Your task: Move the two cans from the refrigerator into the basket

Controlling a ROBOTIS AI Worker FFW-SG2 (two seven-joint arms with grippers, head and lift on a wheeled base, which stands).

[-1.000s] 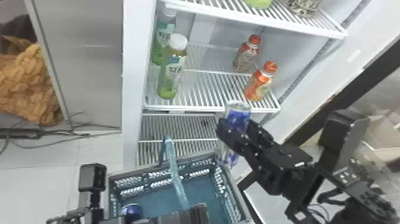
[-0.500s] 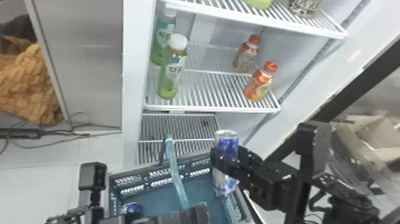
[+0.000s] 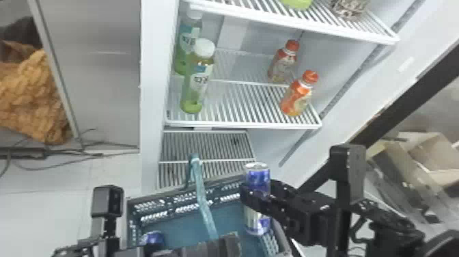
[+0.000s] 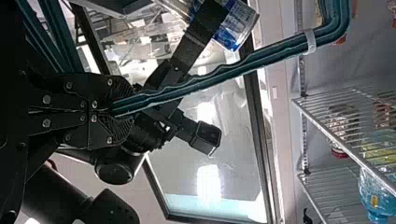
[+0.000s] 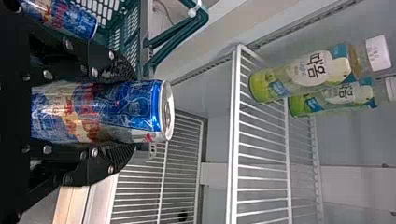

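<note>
right pincer [image 3: 256, 195] open just can-wide, gripping a blue can [image 3: 258, 176], left pincer [image 3: 227, 243] clenched on the basket handle [image 3: 205, 208] lol

Place: indoor workroom, probably a lab; the exact kind you cannot confirm. Evidence, as you see it:

- Refrigerator [image 3: 153, 85], 1, upright, white walls, wire shelves, stocked with bottled drinks; suggests a shop fitting or a break area.
- Robot arms [image 3: 317, 215], 2, black, working at its front; your strongest sign of a lab.
- Floor [image 3: 37, 215], pale, tiled.
- Cables [image 3: 99, 155], dark, loose along the floor, beside a plain grey panel [image 3: 106, 68].
- Cloth [image 3: 30, 99], orange-brown, crumpled, behind the panel's edge.
- Boxes [image 3: 435, 153], cardboard-coloured, jumbled, off to your right.
- Glass panel [image 4: 238, 172], dark-framed, with bright glare like lamplight.
</note>
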